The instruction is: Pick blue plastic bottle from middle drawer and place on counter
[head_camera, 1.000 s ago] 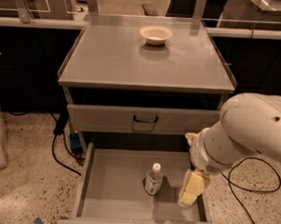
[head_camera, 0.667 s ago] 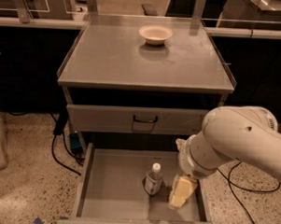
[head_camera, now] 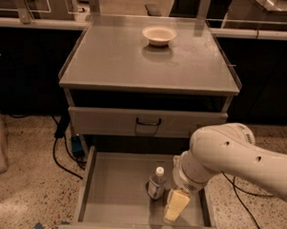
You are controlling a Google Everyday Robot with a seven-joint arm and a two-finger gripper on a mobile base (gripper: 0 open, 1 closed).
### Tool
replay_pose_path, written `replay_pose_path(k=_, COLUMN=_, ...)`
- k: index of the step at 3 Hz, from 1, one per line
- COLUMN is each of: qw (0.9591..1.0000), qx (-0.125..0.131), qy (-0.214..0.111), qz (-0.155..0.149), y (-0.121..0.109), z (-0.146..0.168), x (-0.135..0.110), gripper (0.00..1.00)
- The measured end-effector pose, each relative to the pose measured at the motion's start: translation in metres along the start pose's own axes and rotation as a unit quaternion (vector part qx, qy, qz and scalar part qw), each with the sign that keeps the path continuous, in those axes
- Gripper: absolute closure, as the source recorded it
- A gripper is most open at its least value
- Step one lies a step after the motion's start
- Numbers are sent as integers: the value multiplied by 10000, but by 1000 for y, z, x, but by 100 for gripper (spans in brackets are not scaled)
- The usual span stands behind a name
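Note:
The blue plastic bottle (head_camera: 156, 184) stands upright on the floor of the open middle drawer (head_camera: 114, 191), near its middle. It is clear with a white cap and a pale label. My gripper (head_camera: 176, 206) hangs into the drawer just to the right of the bottle and a little nearer the front, tilted, close to the bottle but apart from it. The white arm (head_camera: 227, 158) reaches in from the right. The counter (head_camera: 136, 63) is the flat grey top of the cabinet above.
A white bowl (head_camera: 159, 35) sits at the back of the counter. A shut drawer front with a black handle (head_camera: 148, 122) is above the open drawer. Cables (head_camera: 61, 151) lie on the speckled floor at the left, and a black cable (head_camera: 245, 197) at the right.
My arm has swung left and lower into the drawer. The gripper is now right beside the bottle. The bottle has not moved.

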State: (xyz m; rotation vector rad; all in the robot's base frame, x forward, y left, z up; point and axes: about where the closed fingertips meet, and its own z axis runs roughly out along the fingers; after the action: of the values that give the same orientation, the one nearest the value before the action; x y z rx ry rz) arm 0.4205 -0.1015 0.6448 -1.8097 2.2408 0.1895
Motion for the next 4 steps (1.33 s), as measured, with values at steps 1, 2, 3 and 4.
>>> replay_pose_path(k=1, qw=9995, qx=-201, qy=-17, qz=248, y=9, z=28, x=11, gripper=0)
replay_pose_path(k=2, qw=9995, qx=-201, qy=-18, qz=248, y=9, z=28, x=11, gripper=0)
replay_pose_path(k=3, qw=9995, qx=-126, qy=-201, qz=194, y=9, z=50, x=5, gripper=0)
replay_pose_path(k=4, qw=9985, qx=39, qy=-534, qz=131, y=-2, z=80, x=-11, gripper=0)
